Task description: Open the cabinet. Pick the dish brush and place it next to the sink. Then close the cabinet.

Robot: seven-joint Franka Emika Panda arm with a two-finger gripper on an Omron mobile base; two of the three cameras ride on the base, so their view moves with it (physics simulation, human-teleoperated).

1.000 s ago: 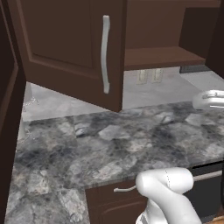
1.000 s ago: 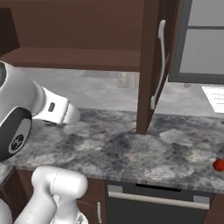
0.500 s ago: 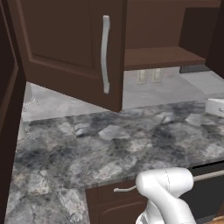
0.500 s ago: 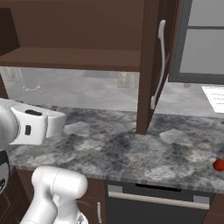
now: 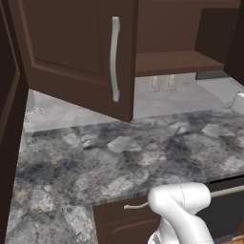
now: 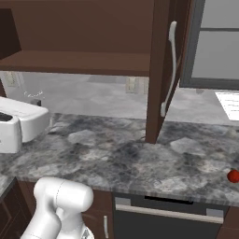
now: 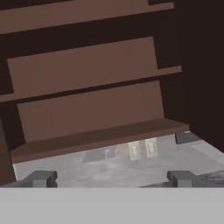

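Hand view: the gripper, jaws spread wide and holding nothing, faces into the open cabinet, its two dark tips low beneath the bare brown shelves. No shelf in sight carries anything. In the right base view the white hand hangs below the cabinet, over the left of the granite counter, while a small red item, seemingly a piece of fruit, lies on that counter far to the right of the cabinet's right door. The left door stands swung out, its silver handle facing the room. The step in hand looks like closing up: each door wants a steady push on its outer face, near the handle edge, clear of the hinges. The sink cannot be made out
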